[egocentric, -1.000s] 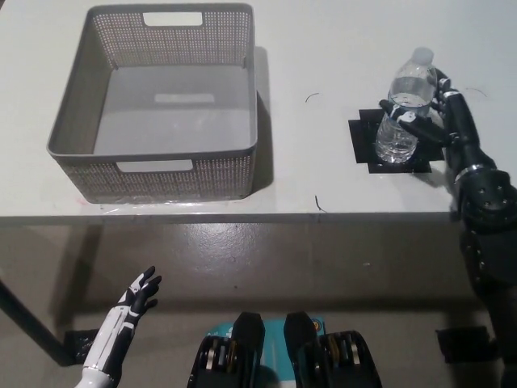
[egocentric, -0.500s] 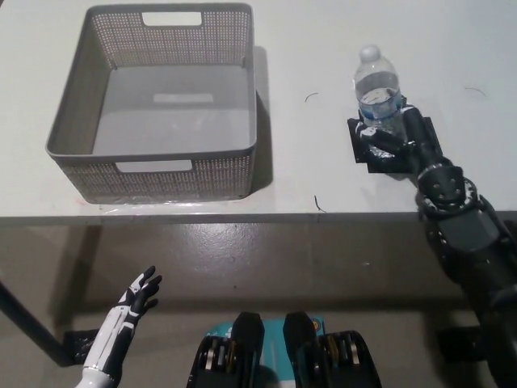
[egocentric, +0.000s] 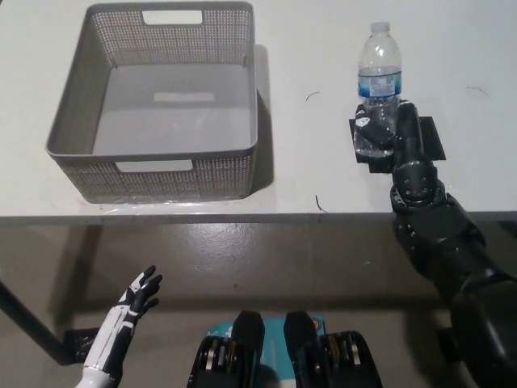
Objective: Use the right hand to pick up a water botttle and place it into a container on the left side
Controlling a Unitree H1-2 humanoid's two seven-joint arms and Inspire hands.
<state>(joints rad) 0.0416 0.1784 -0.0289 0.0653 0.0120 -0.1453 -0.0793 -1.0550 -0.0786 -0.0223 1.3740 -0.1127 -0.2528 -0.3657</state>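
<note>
A clear water bottle [egocentric: 380,69] with a white cap and a blue label is held upright over the right part of the white table [egocentric: 323,48]. My black right hand [egocentric: 386,128] is shut on its lower half, and the black arm runs down to the bottom right. The bottle's base shows below the thumb, above a black tape square [egocentric: 428,137]. A grey perforated basket [egocentric: 157,105] with nothing in it stands on the left part of the table. My white left hand [egocentric: 137,295] rests open at the lower left, below the table edge.
The table's front edge [egocentric: 242,217] crosses the picture below the basket. Small dark marks [egocentric: 321,204] lie on the tabletop between basket and bottle. Grey floor shows beneath the table.
My right hand has brought the bottle leftward and raised it more upright, its cap now further up the picture. The right arm swung in beneath it. The left hand and basket stayed put.
</note>
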